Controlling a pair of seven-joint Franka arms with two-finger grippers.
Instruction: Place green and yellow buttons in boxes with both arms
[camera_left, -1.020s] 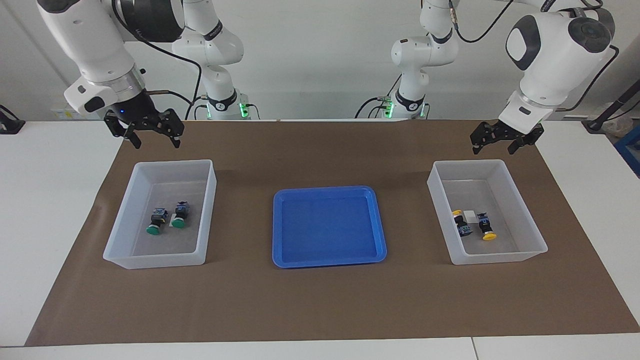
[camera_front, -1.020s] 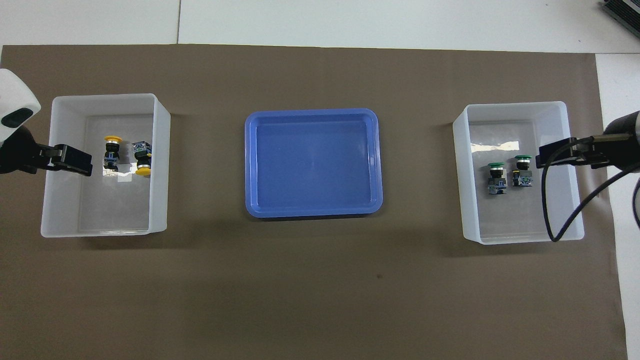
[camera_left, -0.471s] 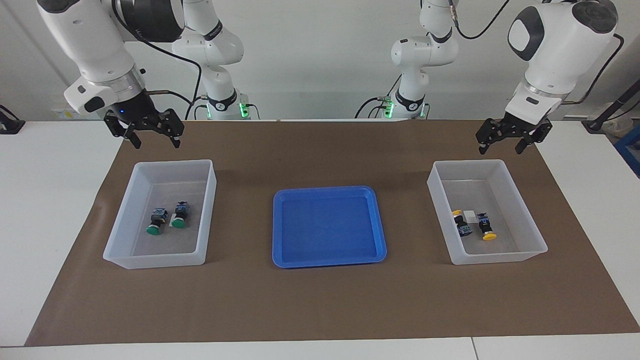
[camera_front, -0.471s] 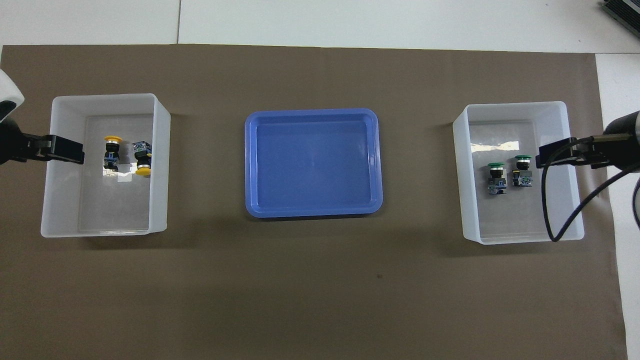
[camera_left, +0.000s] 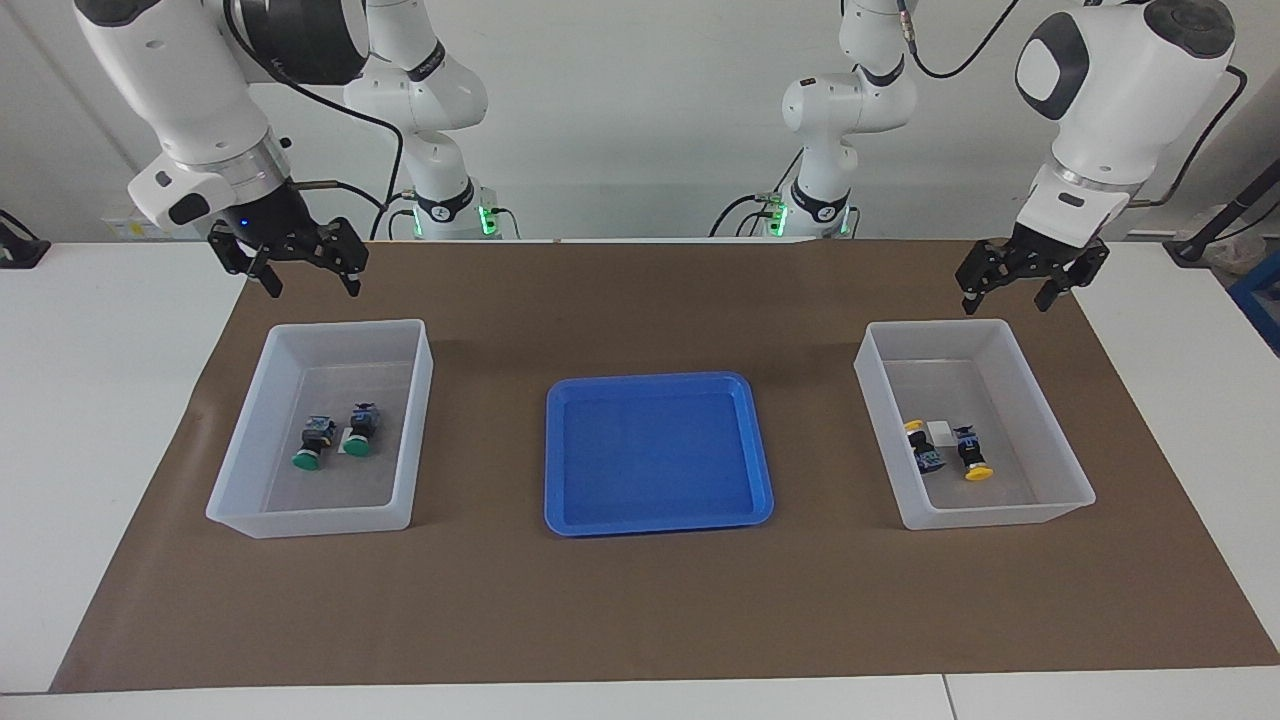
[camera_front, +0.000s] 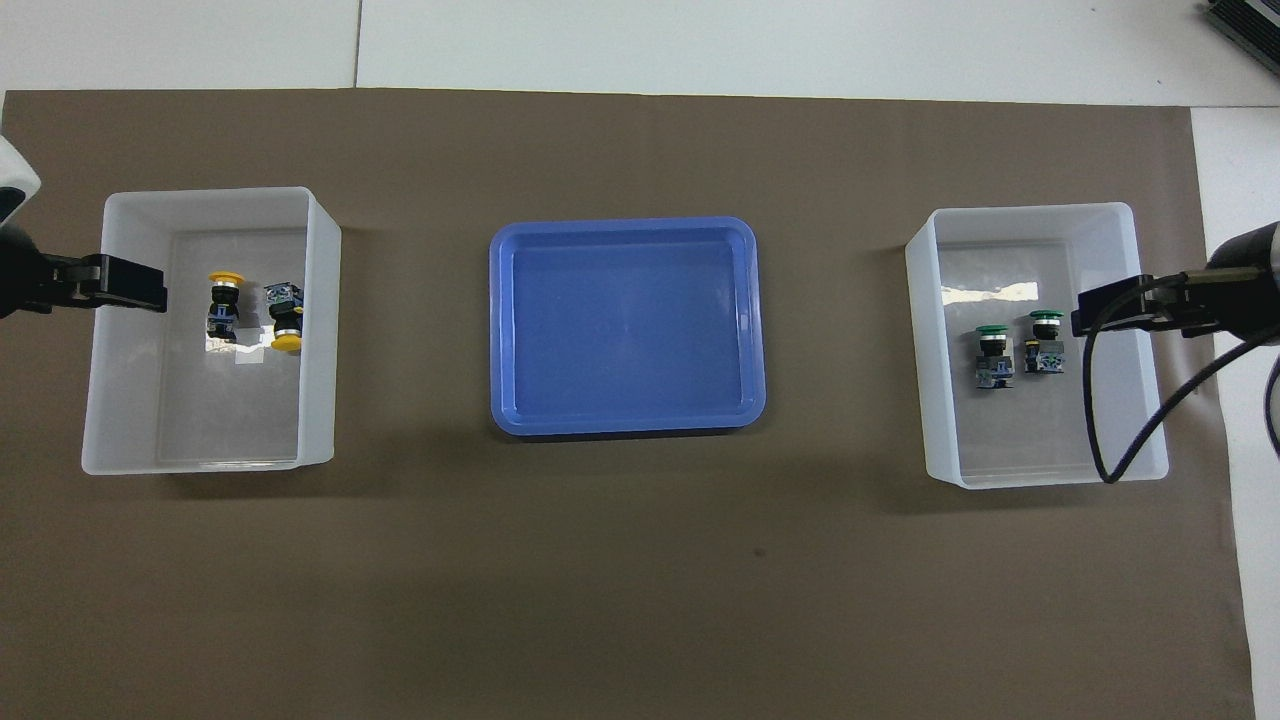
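Note:
Two green buttons (camera_left: 335, 440) (camera_front: 1018, 352) lie side by side in the translucent white box (camera_left: 310, 522) (camera_front: 1040, 478) toward the right arm's end. In the matching box (camera_left: 1000, 512) (camera_front: 200, 466) toward the left arm's end lie two yellow buttons (camera_left: 948, 452) (camera_front: 254, 310). My right gripper (camera_left: 312, 288) (camera_front: 1105, 308) hangs open and empty in the air over the edge of the green buttons' box. Over the edge of the yellow buttons' box hangs my left gripper (camera_left: 1006, 300) (camera_front: 125, 285), also open and empty.
A blue tray (camera_left: 660, 527) (camera_front: 625, 426) with nothing in it sits midway between the two boxes. All of this rests on a brown mat (camera_left: 640, 610) that covers most of the white table.
The left gripper has shifted slightly over its box's edge and turned a little. The right gripper and the buttons have not moved.

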